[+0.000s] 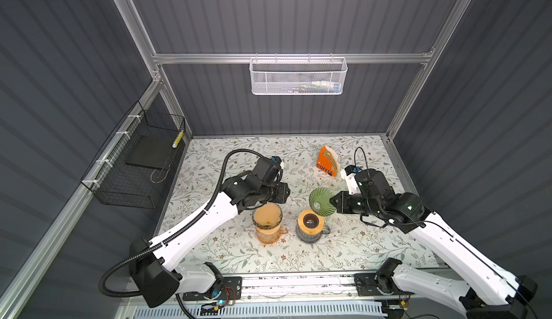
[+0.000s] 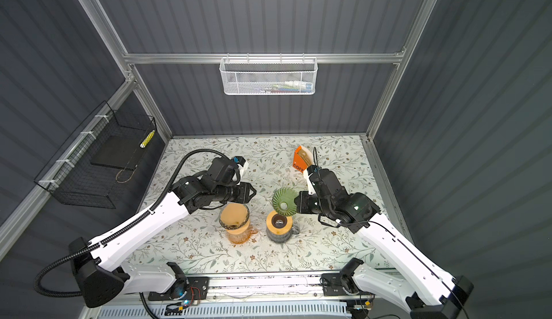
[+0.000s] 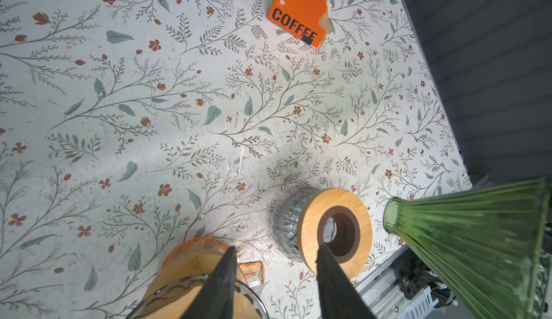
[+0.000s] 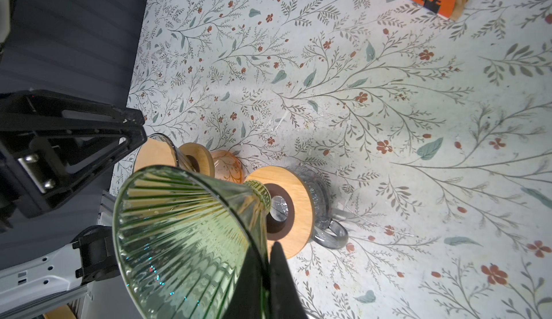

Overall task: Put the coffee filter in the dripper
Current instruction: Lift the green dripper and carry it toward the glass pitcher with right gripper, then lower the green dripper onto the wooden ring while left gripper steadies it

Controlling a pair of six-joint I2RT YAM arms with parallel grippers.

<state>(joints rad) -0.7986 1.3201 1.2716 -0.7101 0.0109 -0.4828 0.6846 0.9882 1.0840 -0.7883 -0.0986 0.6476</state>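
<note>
On the left wall hangs a black wire basket (image 1: 134,165), well apart from the work, and on the back rail a white mesh basket (image 1: 298,77). Over the flower-patterned counter (image 1: 358,243) the left gripper (image 3: 276,251) hovers with its fingers (image 3: 227,275) moderately apart and nothing between them, just above the far edge of the clear glass dripper (image 1: 267,216). This dripper stands upright on an amber glass mug (image 1: 270,234), and the brown paper filter (image 1: 266,213) already lies inside it, as both top views show. Just beside it, to the right, stands a grey glass mug (image 1: 307,237) with a round wooden ring (image 1: 310,222) on top. Behind this mug and a little to the right, the right gripper (image 1: 332,201) is closed on the rim of a green ribbed glass dripper (image 1: 321,201) and holds it tilted in the air. Its narrow foot points toward the wooden ring, near it, and in the left wrist view a small gap shows between them. Further back, beyond the right arm's wrist, an orange holder printed COFFEE (image 1: 325,162) stands on the counter with spare brown filters (image 1: 332,154) in it. The two arms face each other closely over the two mugs.
</note>
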